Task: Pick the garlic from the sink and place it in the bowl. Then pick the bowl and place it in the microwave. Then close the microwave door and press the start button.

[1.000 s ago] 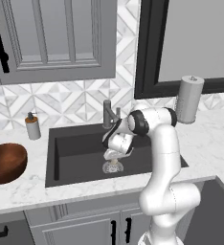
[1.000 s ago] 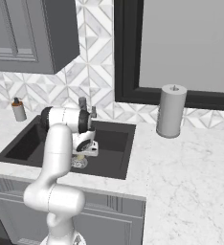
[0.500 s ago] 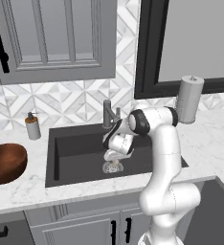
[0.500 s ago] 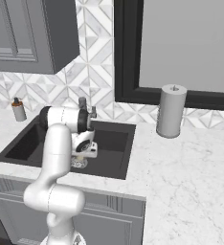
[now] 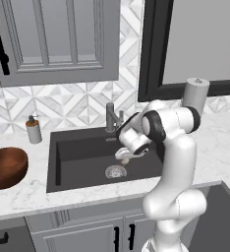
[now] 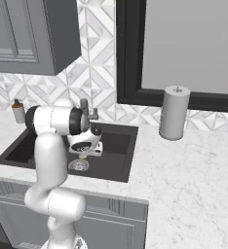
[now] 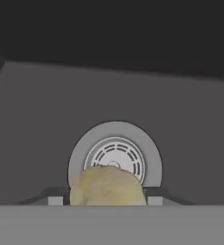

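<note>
Two jaws clamped on the garlic [image 7: 107, 185] above the drain [image 7: 115, 155], sink [image 5: 82, 152] walls well apart

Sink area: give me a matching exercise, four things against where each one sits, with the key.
Things:
1. cream-white rounded garlic bulb
2. glossy reddish-brown wooden bowl
3. grey paper towel roll
4. small soap dispenser bottle

Places:
A. on the counter left of the dark charcoal sink, near the front edge
B. between the end effector fingers, over the round metal drain
C. by the tiled wall, left of the basin
D. on the counter right of the basin

Pairs: 1-B, 2-A, 3-D, 4-C
</note>
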Tool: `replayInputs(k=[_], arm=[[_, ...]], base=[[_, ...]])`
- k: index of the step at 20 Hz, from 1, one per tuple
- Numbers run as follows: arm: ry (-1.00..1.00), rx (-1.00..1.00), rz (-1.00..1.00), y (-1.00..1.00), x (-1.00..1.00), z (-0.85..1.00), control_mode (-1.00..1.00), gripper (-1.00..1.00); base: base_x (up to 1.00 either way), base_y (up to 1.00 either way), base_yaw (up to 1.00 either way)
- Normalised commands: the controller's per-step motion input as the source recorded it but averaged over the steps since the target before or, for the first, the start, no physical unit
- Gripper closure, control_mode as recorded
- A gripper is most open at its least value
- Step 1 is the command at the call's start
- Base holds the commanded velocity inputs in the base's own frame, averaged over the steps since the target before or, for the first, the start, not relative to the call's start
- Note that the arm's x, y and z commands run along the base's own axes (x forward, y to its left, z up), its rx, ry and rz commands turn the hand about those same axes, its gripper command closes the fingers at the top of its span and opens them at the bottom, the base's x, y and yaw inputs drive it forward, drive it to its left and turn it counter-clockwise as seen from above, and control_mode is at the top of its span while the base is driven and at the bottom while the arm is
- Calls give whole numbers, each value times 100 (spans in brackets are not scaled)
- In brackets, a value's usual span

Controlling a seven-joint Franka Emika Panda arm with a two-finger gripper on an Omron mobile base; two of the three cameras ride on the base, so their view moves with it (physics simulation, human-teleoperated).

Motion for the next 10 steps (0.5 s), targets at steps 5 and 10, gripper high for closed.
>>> replayInputs(k=[5,10], arm=[[-11,22,0,-43,-38,100,-100,100],[0,22,-1,-11,-13,100,-100,100]], base=[[0,0,0],[0,0,0]])
